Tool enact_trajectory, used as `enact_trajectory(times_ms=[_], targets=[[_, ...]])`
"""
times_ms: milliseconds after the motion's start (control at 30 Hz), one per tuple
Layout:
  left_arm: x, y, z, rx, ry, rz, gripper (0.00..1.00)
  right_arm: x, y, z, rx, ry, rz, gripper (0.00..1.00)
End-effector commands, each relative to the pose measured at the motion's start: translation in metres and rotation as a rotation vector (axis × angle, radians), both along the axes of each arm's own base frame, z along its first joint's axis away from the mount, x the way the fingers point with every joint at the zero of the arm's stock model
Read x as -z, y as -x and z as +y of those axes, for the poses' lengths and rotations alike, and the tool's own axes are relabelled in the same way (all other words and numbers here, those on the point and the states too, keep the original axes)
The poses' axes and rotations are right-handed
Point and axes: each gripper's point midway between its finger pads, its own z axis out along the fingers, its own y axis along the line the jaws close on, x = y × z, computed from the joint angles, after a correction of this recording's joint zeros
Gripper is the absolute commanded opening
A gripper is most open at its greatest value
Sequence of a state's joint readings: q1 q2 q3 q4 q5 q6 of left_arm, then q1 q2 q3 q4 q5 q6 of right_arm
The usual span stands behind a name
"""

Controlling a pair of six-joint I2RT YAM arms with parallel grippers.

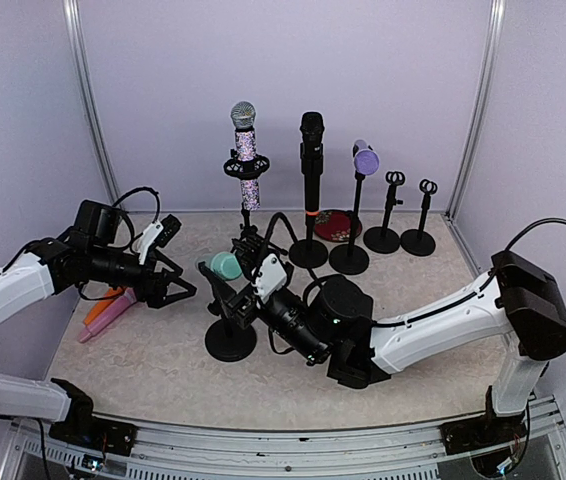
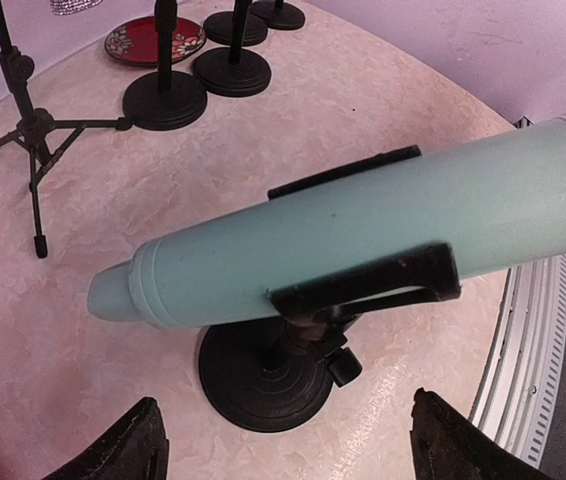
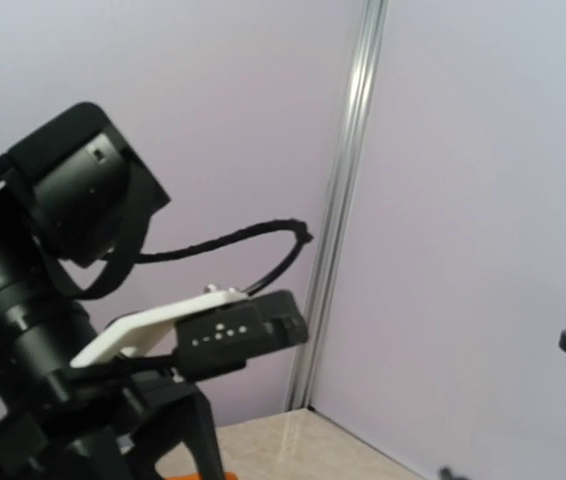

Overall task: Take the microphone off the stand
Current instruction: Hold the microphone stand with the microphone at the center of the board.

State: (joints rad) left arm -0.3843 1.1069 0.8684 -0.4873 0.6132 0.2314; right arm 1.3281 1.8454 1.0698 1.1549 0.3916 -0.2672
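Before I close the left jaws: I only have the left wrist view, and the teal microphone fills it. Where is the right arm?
Observer: The right arm reaches across the table. Its wrist sits close against the teal microphone's stand, on the side opposite your left gripper.
Operator: Are the other stands loaded?
Observer: Three are, with a sparkly microphone, a black microphone and a purple microphone. The two small stands at the back right are bare.
Operator: Anything near my arm?
Observer: A pink and orange item lies on the table by your wrist, partly hidden.
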Motion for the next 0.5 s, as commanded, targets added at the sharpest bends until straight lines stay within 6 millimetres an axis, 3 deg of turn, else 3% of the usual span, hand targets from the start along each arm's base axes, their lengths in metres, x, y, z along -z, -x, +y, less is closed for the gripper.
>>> enact_trajectory(times_ms=[0,267,467], targets=[[0.004,-0.002,-0.008,-0.002,0.018,0.001,0.80,-0.006,-0.001,0.000,-0.026,-0.027,0.023,0.68],[0.013,0.002,-0.018,0.004,0.028,0.041,0.72,0.012,-0.017,0.012,-0.012,0.016,0.085,0.58],[0.014,-0.007,-0.028,0.002,0.054,0.046,0.66,0.021,-0.029,0.016,-0.058,0.014,0.152,0.60]])
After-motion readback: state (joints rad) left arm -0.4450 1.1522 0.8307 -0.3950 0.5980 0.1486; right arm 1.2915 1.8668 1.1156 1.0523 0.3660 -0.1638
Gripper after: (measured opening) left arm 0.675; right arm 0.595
